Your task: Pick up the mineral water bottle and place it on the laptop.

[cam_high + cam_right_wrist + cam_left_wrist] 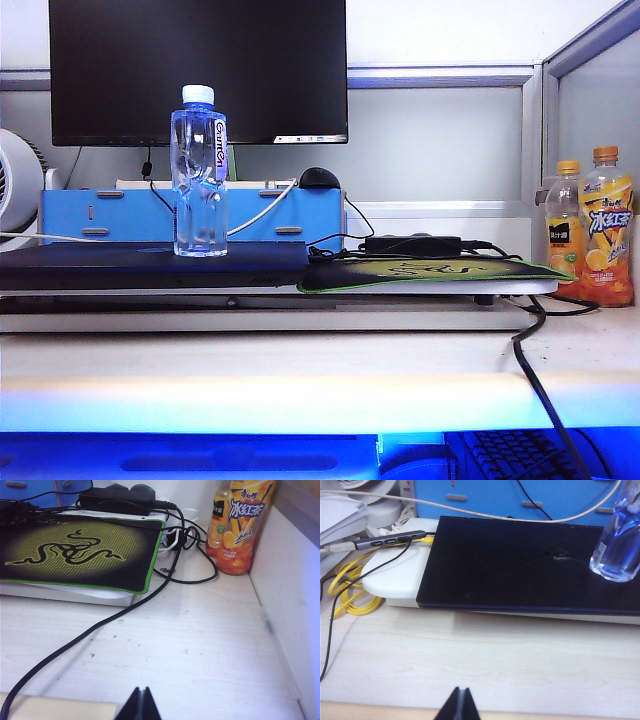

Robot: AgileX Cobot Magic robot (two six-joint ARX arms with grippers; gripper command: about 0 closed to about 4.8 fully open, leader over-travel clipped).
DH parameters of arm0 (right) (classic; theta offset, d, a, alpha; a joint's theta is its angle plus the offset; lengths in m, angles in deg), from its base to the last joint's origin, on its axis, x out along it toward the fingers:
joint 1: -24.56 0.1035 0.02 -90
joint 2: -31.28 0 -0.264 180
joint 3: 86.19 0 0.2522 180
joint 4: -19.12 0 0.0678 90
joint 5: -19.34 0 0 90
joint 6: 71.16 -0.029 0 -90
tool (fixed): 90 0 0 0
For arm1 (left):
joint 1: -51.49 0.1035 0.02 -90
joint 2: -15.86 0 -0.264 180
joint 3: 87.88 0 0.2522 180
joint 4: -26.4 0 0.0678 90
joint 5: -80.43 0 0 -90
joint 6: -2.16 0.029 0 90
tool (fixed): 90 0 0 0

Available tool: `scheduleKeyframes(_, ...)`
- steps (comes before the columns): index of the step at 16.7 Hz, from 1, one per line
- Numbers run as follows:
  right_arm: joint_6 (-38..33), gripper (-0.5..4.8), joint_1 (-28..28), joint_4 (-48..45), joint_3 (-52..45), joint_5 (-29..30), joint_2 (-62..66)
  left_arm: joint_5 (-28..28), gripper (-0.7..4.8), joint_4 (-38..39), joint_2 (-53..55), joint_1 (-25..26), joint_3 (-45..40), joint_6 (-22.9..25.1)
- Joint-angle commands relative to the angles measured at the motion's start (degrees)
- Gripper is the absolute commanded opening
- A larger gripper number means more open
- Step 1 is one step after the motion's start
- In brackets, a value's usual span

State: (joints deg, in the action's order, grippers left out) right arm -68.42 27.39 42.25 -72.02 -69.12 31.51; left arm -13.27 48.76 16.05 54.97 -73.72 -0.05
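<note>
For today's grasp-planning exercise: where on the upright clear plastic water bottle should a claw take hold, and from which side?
Probably the pinched waist of the clear plastic water bottle, approached level from the front: it stands upright on the closed dark laptop, and the blue organiser stands behind it.

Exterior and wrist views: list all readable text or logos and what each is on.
"Ganten", red, vertical: label of the mineral water bottle, which stands on the laptop.
"冰红茶": label of the large orange-capped bottle.
Snake logo, with "Razer": mouse mat.
Small juice bottle label: too small to read.
Monitor corner strip: blurred.
Both grippers: unmarked.
</note>
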Motion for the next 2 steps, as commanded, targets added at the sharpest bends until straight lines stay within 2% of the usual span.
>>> scheduleKeyframes(1,-0.2,-0.01,0.0,0.2,-0.1,0.0,0.0,-0.2,-0.02,0.0,-0.1,0.0,0.0,0.1)
scheduleKeyframes(2,-0.2,-0.01,0.0,0.2,-0.1,0.0,0.0,-0.2,-0.02,-0.1,-0.1,0.0,0.0,0.1)
